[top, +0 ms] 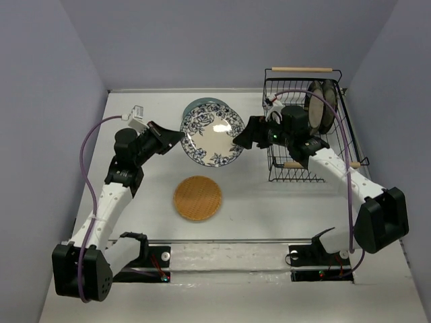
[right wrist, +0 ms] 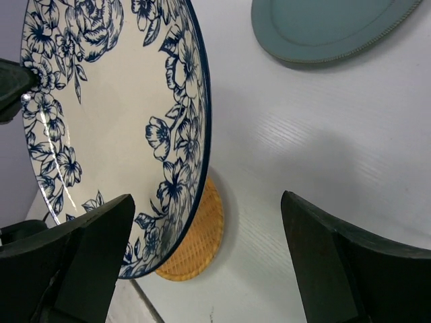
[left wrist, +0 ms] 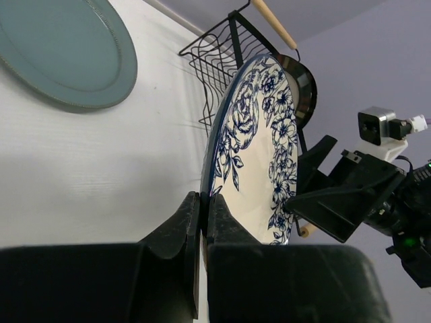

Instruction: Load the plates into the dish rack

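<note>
Top external view: the left gripper (top: 176,138) clamps the floral plate (top: 212,138) by its rim, tilted above the table beside the rack (top: 286,91), so the right gripper (top: 241,140), fingers spread, should straddle the opposite rim squarely before closing.

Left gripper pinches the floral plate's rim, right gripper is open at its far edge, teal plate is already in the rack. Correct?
No. The teal plate lies flat on the table, not in the dish rack; the left wrist view shows it. The left gripper does pinch the floral plate, the right gripper open.
</note>
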Available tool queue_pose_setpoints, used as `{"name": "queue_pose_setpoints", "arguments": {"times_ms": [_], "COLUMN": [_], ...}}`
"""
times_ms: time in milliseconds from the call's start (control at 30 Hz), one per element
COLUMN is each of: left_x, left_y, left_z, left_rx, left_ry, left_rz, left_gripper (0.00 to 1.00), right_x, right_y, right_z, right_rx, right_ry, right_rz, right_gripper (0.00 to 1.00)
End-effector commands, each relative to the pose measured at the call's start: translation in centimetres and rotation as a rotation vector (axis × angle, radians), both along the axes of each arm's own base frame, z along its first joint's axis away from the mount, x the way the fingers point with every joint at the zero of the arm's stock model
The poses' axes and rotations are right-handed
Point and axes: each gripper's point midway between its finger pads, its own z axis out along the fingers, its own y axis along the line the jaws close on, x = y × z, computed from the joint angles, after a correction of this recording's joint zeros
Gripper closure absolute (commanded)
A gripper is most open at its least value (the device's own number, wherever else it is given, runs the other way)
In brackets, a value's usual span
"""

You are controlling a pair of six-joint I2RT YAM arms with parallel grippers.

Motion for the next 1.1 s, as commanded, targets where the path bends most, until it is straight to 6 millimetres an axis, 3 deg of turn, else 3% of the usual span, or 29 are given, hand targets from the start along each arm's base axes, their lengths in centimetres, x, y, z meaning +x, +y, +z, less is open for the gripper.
{"name": "queue_pose_setpoints", "arguments": {"times_ms": [0, 100, 200, 333, 367, 433, 467, 500, 533, 567, 600, 633, 667, 733, 767, 800, 833, 867, 933, 967, 1033, 1067], "left_x": [-2.7, -3.8, -4.4, -4.8, -4.9, -5.1, -5.1, -5.3, -5.3, -5.5, -5.2, -5.2, -5.1, -4.9, -5.1, -5.2, -5.3, -5.7, -6.2, -6.3, -6.8, -6.8], "left_y": [-1.3, -1.7, -1.9, -2.1, -2.2, -2.4, -2.5, -2.7, -2.8, -2.7, -2.5, -2.0, -1.7, -0.6, 0.2, 0.7, 1.2, 1.8, 2.6, 2.6, 2.9, 3.0], "left_z": [10.3, 11.8, 12.6, 12.4, 12.1, 11.8, 11.5, 11.1, 10.8, 11.0, 10.0, 10.0, 9.7, 8.9, 8.3, 7.8, 7.3, 6.2, 5.4, 4.0, 3.4, 2.3], "left_rx": [-0.13, -0.156, -0.167, -0.163, -0.162, -0.155, -0.15, -0.14, -0.112, -0.09, -0.058, 0.019, 0.059, 0.143, 0.216, 0.253, 0.288, 0.32, 0.366, 0.379, 0.397, 0.408], "left_ry": [-0.265, -0.295, -0.308, -0.309, -0.302, -0.299, -0.293, -0.284, -0.296, -0.308, -0.269, -0.315, -0.309, -0.278, -0.281, -0.277, -0.27, -0.25, -0.265, -0.246, -0.264, -0.254], "left_rz": [-0.103, -0.143, -0.168, -0.188, -0.197, -0.215, -0.226, -0.248, -0.255, -0.254, -0.233, -0.218, -0.198, -0.141, -0.113, -0.095, -0.076, -0.062, -0.022, -0.019, -0.008, -0.001], "left_gripper": [0.94, 0.94, 0.94, 0.94, 0.94, 0.94, 0.92, 0.85, 0.68, 0.58, 0.49, 0.33, 0.26, 0.16, 0.1, 0.07, 0.01, 0.01, 0.01, 0.01, 0.01, 0.01], "right_x": [-0.4, -0.3, -1.1, -2.3, -2.6, -3.0, -3.1, -3.1, -3.3, -2.8, -2.4, -1.7, -1.4, -0.4, 0.5, 1.0, 1.5, 2.5, 3.6, 4.4, 5.3, 5.5], "right_y": [1.9, 2.2, 2.9, 3.5, 3.6, 3.7, 3.7, 3.6, 3.3, 2.9, 2.2, 0.9, 0.1, -1.6, -3.7, -4.8, -6.0, -8.3, -11.9, -14.0, -18.3, -19.3], "right_z": [4.1, 3.7, 4.4, 5.7, 6.4, 7.2, 7.6, 8.0, 9.0, 9.4, 10.1, 11.4, 11.5, 13.6, 15.4, 15.2, 17.2, 17.1, 19.5, 19.5, 20.8, 21.0], "right_rx": [0.107, 0.129, 0.19, 0.265, 0.29, 0.316, 0.327, 0.333, 0.341, 0.339, 0.337, 0.334, 0.315, 0.294, 0.271, 0.257, 0.225, 0.161, 0.088, 0.035, -0.102, -0.143], "right_ry": [-0.066, -0.056, -0.056, -0.066, -0.071, -0.078, -0.087, -0.091, -0.114, -0.131, -0.158, -0.196, -0.191, -0.252, -0.303, -0.293, -0.365, -0.364, -0.449, -0.453, -0.514, -0.526], "right_rz": [0.085, 0.092, 0.138, 0.195, 0.211, 0.224, 0.227, 0.216, 0.201, 0.154, 0.121, 0.056, 0.02, -0.054, -0.135, -0.19, -0.236, -0.371, -0.495, -0.598, -0.801, -0.848], "right_gripper": [0.05, 0.07, 0.17, 0.42, 0.6, 0.83, 0.93, 0.93, 0.93, 0.93, 0.93, 0.93, 0.93, 0.93, 0.93, 0.93, 0.93, 0.93, 0.93, 0.93, 0.93, 0.93]}}
